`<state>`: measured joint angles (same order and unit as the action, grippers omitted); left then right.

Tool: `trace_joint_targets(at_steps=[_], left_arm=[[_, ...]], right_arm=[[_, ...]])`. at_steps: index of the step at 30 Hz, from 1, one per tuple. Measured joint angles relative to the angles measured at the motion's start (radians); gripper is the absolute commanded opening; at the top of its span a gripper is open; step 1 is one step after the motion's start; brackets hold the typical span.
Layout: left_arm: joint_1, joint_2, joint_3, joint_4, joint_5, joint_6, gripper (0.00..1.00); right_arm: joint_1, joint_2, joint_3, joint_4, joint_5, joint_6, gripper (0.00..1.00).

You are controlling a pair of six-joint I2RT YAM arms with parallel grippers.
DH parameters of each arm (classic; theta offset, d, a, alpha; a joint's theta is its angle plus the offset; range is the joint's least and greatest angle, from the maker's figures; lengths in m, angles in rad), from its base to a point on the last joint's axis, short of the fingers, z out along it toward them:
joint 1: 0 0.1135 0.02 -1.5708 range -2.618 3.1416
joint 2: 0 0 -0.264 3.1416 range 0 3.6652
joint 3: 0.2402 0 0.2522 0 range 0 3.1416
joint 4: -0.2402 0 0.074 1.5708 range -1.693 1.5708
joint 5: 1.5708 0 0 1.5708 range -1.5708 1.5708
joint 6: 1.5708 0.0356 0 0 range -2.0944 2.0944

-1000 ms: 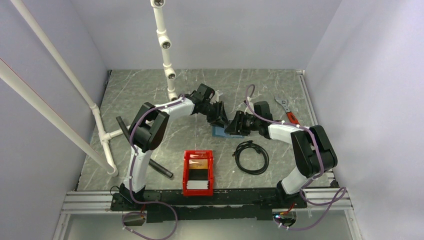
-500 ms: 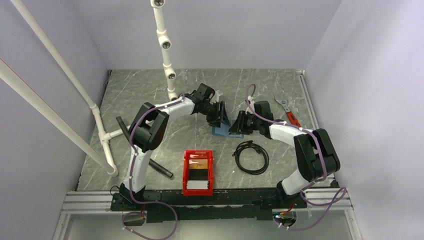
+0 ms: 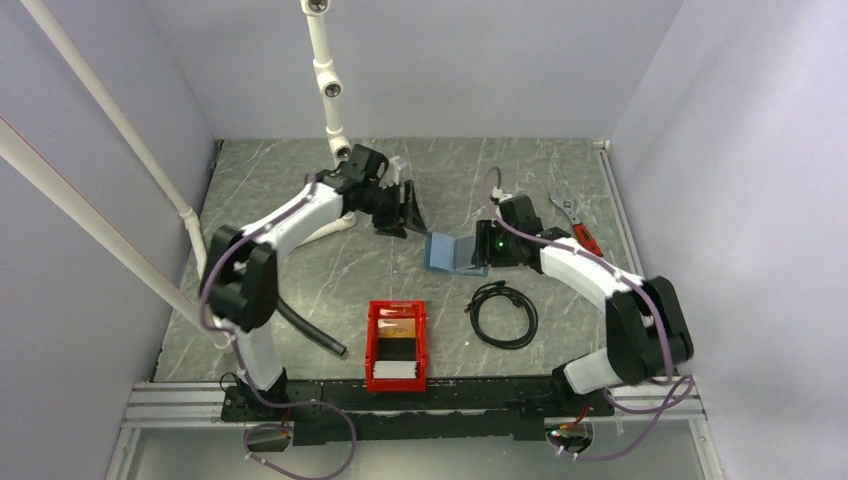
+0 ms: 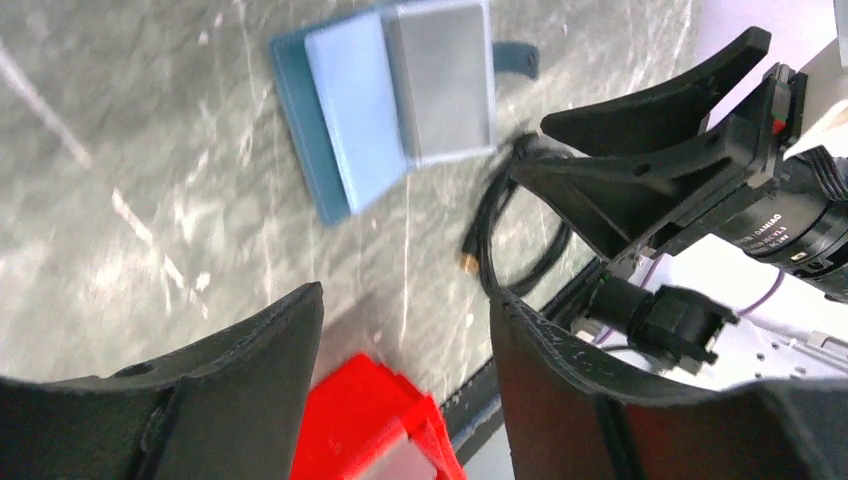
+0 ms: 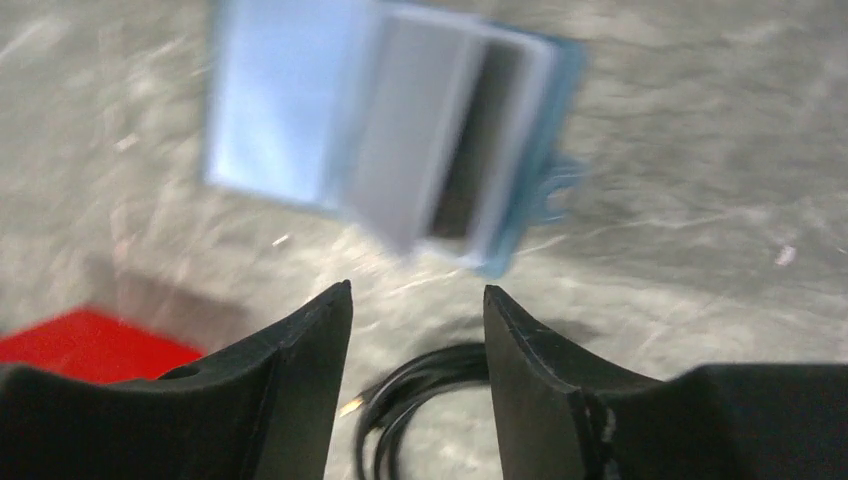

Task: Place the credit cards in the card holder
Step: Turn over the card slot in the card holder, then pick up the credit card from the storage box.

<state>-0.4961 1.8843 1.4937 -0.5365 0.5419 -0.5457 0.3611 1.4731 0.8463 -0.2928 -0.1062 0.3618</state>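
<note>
Since a second ago the left arm has lifted off the card holder point(image 3: 441, 252) and a little to the left, and the right gripper point(image 3: 481, 247) has drawn back to the holder's right edge, leaving it uncovered.

One card holder lies partly open on the grey marbled table point(image 3: 330, 275), beyond the red bin point(image 3: 397, 345) and a little to its right. Its cover is darker blue, with a lighter blue panel and a greyish flap inside. The left wrist view shows it as a thin book-like rectangle point(image 4: 385, 100).

One bin, of red plastic and rectangular, holds the credit cards. An orange-gold card point(image 3: 397, 327) lies at its far end and a whitish stack point(image 3: 397, 368) at its near end; the stack's count cannot be told.

One black cable point(image 3: 503, 313) lies coiled just right of the bin. One wrench point(image 3: 575, 222) with a red handle lies farther right and beyond.

The left gripper point(image 4: 405, 300), beyond the bin and above the table, is spread with nothing between its fingers. The right gripper point(image 5: 417, 292) is likewise parted and empty, the holder point(image 5: 380, 130) past its tips.
</note>
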Motion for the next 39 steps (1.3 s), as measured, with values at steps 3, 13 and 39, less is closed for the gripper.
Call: trace_joint_targets(at_steps=[3, 13, 39], left_arm=[[0.015, -0.176, -0.093, -0.044, -0.024, 0.022, 0.68], [0.059, -0.534, -0.570, -0.071, -0.045, -0.047, 0.69], [0.060, -0.659, -0.787, 0.036, -0.101, -0.130, 0.58]], right_arm=[[0.077, -0.116, 0.011, -0.043, -0.089, -0.070, 0.76], [0.577, -0.171, 0.034, 0.092, -0.452, -0.235, 0.94], [0.836, 0.225, 0.206, -0.084, -0.398, -0.282, 0.76]])
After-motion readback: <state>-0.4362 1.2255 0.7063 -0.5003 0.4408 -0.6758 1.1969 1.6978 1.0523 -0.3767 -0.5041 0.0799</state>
